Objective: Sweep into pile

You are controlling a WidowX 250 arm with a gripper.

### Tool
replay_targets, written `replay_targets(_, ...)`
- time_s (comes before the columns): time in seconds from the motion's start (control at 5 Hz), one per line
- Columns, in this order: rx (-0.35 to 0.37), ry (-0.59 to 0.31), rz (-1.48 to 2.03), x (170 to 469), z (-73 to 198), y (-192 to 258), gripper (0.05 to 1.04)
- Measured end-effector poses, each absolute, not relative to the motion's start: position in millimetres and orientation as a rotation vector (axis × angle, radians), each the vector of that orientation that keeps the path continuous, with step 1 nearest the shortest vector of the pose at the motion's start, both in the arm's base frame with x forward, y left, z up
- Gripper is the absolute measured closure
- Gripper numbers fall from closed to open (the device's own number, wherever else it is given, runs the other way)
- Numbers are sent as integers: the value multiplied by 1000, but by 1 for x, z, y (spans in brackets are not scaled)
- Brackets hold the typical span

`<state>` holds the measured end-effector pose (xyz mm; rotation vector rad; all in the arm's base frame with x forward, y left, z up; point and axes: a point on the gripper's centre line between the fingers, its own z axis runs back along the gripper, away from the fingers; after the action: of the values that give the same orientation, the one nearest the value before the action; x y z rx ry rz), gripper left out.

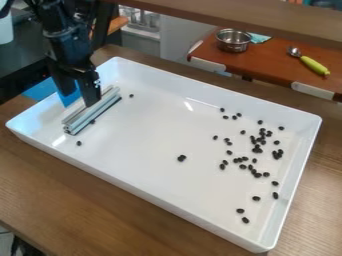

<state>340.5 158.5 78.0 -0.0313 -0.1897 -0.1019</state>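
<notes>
At the left end of the white tray (153,175) is the black gripper (87,102), pointing down. It is open at a silver bar-shaped sweeper (93,112), which lies lengthwise near the tray's left wall. Dark beans (257,149) are scattered mostly over the right half of the tray, some touching in clusters. A small clump (181,158) lies near the middle. A few single beans are close to the sweeper, one of them (79,143) below it and another (131,95) to its upper right.
Raised walls surround the tray, which stands on a brown wooden table (87,200). Behind it, a reddish-brown surface (267,62) holds a metal pot (233,41) and a spoon with a green handle (312,65). A wooden beam (234,15) crosses the top.
</notes>
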Motion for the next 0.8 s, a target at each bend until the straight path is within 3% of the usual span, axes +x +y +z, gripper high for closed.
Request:
replay_targets(0.4, -3, -191, -111, 343, 67, 163, 94)
replay_targets(0.6, -6, -177, -116, 345, 61, 160, 167)
replay_targets(0.8, -2, -188, -113, 348, 62, 158, 450)
